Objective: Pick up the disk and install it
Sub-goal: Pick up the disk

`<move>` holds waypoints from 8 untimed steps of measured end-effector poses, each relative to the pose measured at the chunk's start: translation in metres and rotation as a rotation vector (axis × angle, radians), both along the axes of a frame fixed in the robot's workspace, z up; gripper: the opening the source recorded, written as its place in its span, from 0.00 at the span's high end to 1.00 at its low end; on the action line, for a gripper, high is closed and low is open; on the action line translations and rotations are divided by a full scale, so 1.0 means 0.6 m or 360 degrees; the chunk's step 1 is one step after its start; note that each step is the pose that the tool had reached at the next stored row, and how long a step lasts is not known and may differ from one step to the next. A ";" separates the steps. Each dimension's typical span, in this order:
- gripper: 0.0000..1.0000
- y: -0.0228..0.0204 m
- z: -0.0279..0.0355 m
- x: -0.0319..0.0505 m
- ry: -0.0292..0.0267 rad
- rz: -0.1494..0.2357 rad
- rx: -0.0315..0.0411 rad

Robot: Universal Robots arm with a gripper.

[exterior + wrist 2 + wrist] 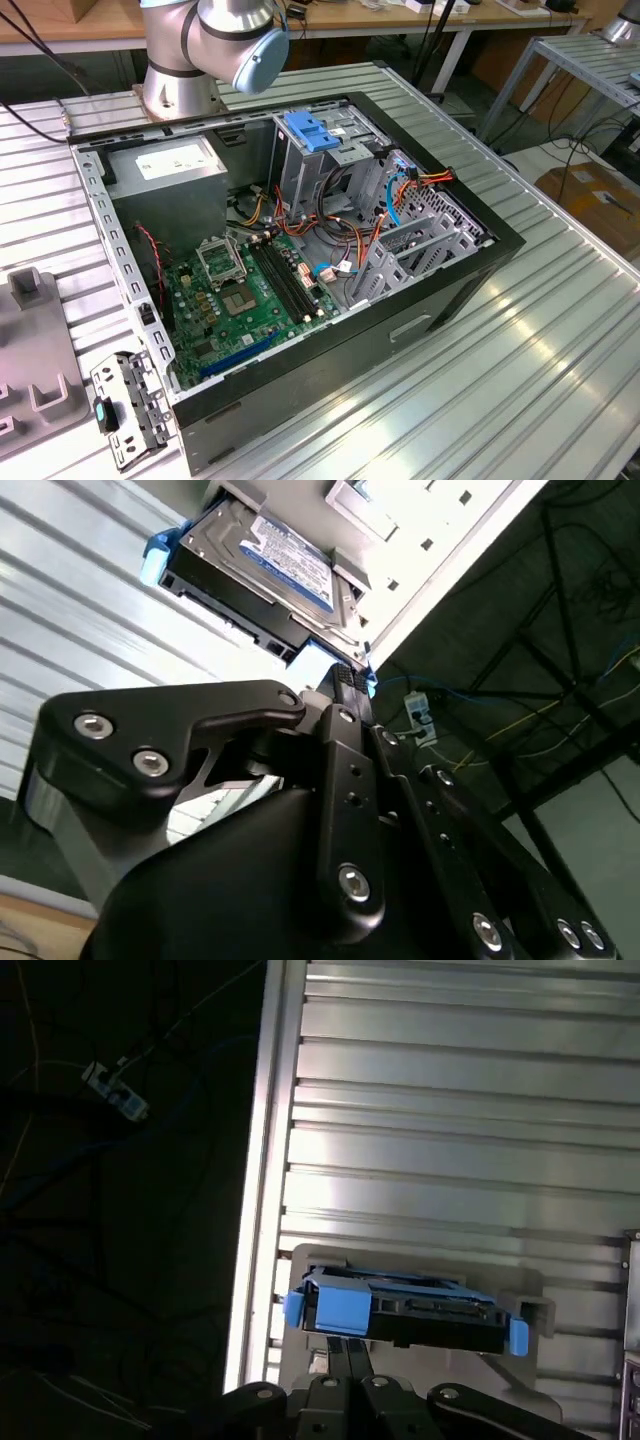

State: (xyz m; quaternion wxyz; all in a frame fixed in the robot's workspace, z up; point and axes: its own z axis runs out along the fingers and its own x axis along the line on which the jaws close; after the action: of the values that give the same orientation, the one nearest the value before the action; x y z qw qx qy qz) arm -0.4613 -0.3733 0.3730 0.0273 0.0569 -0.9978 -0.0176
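the disk (400, 1310) isn't in the machine yet: it stands on its long edge in a low grey cradle (530, 1305) on the ribbed metal table (450, 1110), close to the table's edge, where the bright slats give way to dark floor and loose cables. in the first wrist view you look at it edge-on, so to my eye its long axis runs across the view in front of the gripper (348, 1345). a long side, with a blue tab at each end, is turned toward the gripper. the second wrist view shows the same thing from lower down. there the silver face of the disk (255, 555) with its label is turned sideways, the blue carrier wraps its sides, and the tip of the gripper (345, 680) is right at the pale blue tab, touching it or as near as makes no difference. whether it has actually clamped on that tab or is only nosed up against it, i can't tell from here. the disk looks level and seated in the cradle, not lifted. over in the exterior view the open computer case (500, 240) sits on the same kind of slatted table, lid off. its green board is exposed, and a grey drive cage (300, 175) topped by a blue latch stands among the cables. i can't make out how the cradle lies from the case.
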 end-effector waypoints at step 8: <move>0.89 0.0000 -0.003 0.000 -0.00011 0.0347 0.0000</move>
State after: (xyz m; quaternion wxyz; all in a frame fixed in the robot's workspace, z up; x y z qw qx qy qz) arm -0.4613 -0.3733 0.3714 0.0288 0.1651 -0.9857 -0.0146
